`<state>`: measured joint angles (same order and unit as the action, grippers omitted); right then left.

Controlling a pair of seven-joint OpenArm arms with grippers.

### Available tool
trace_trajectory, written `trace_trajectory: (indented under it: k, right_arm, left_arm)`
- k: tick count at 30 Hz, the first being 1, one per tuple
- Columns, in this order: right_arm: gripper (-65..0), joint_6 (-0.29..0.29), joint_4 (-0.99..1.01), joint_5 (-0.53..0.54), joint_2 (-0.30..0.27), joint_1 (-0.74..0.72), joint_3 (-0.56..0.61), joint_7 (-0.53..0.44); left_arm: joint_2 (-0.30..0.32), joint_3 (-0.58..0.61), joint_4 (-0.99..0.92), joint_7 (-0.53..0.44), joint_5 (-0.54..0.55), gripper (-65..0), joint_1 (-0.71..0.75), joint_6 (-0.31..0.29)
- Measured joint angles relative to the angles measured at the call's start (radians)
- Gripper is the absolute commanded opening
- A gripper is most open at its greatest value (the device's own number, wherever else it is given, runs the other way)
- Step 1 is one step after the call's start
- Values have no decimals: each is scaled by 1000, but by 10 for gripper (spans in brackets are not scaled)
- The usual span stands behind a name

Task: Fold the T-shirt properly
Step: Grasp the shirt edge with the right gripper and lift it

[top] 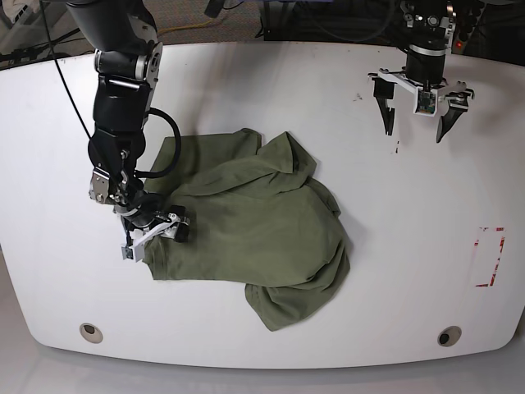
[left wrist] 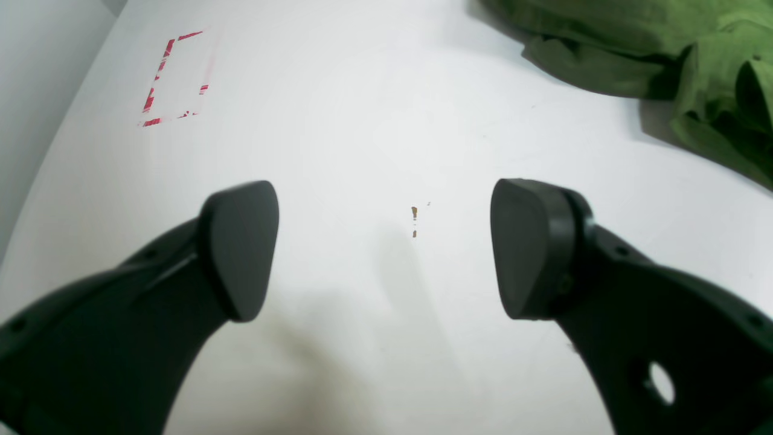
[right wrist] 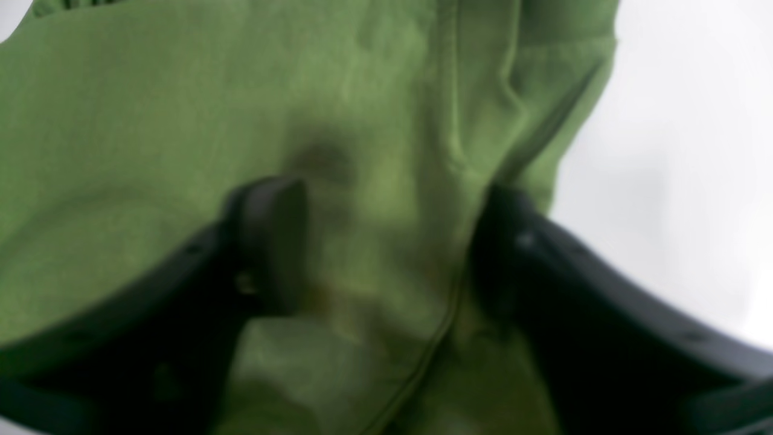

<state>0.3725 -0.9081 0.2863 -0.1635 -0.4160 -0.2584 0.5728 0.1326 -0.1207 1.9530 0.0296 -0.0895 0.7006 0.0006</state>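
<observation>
Left wrist view, left end effector [left wrist: 384,248]: nearest the lens, its two dark pads stand wide apart with nothing between them, only bare white worktop [left wrist: 374,121] below.
Left wrist view, surroundings: a corner of the T-shirt [left wrist: 652,54] lies at 1 o'clock, well apart from the pads; a red dashed marking [left wrist: 172,78] sits at 11 o'clock; a small brown speck [left wrist: 414,212] lies between the pads.
Right wrist view, right end effector [right wrist: 386,241]: blurred, with green cloth lying between and beneath its fingers; the jaws are partly apart, and whether they actually pinch the fabric I cannot tell.
Right wrist view, cloth: a seam runs toward 5 o'clock; white worktop shows at 3 o'clock.
Base view, T-shirt: crumpled and spread at the middle of the worktop, one flap hanging toward 6 o'clock; the right end effector [top: 156,230] is at its 9 o'clock edge, and the left end effector [top: 417,115] hovers at 2 o'clock, clear of it.
Risk: a grip on several layers would drag the whole heap instead of one edge.
Risk: a shallow pinch could slip off the soft cotton on lifting.
Risk: with only one end effector engaged, the cloth may twist rather than flatten.
</observation>
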Motion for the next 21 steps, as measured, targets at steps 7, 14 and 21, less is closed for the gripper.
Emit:
trace_trajectory:
  k: [7, 14, 21]
  right_arm:
    - [-650, -2, 0, -5, 0, 1, 0, 13]
    - [-631, -6, -48, -12, 0, 3, 2, 24]
    - [-650, -6, -161, -10, 0, 42, 2, 68]
  left_arm:
    - [-2, 9, -1, 0, 0, -144, 0, 0]
    - [-2, 10, -1, 0, 0, -144, 0, 0]
    - [-2, 10, -1, 0, 0, -144, 0, -1]
